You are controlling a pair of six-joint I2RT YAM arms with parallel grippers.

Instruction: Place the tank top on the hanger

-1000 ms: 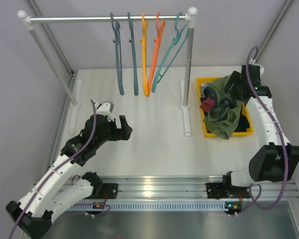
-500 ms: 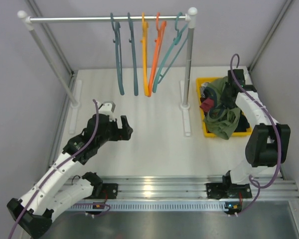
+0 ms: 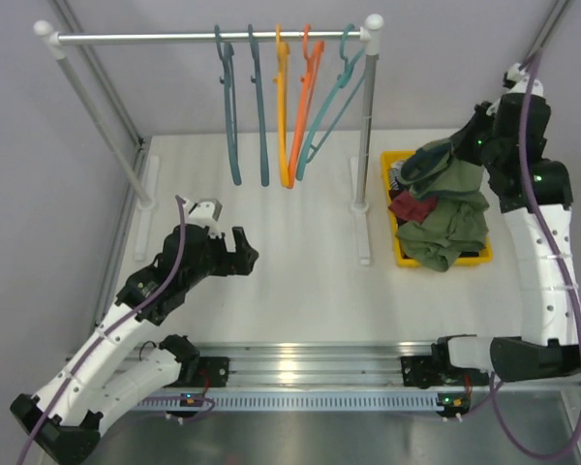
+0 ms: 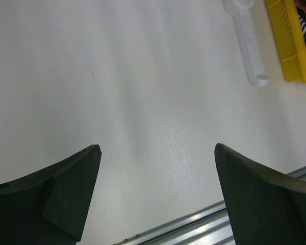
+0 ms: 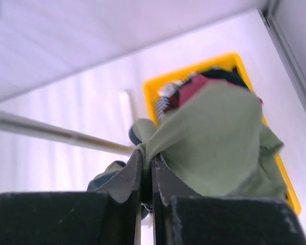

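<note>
Hard to make out the print on the tank top (image 3: 453, 182), bunched up and partly hidden behind the right gripper (image 5: 147, 171) in the wrist view. Clamped tight there on an olive fold, with the rest draped down into the yellow bin (image 3: 386, 184) over a maroon garment (image 3: 407, 206). Held high above the bin's far side on a steep forearm. Over at the left gripper (image 4: 155, 150): spread wide above bare table (image 4: 143, 76), gripping nothing.
</note>
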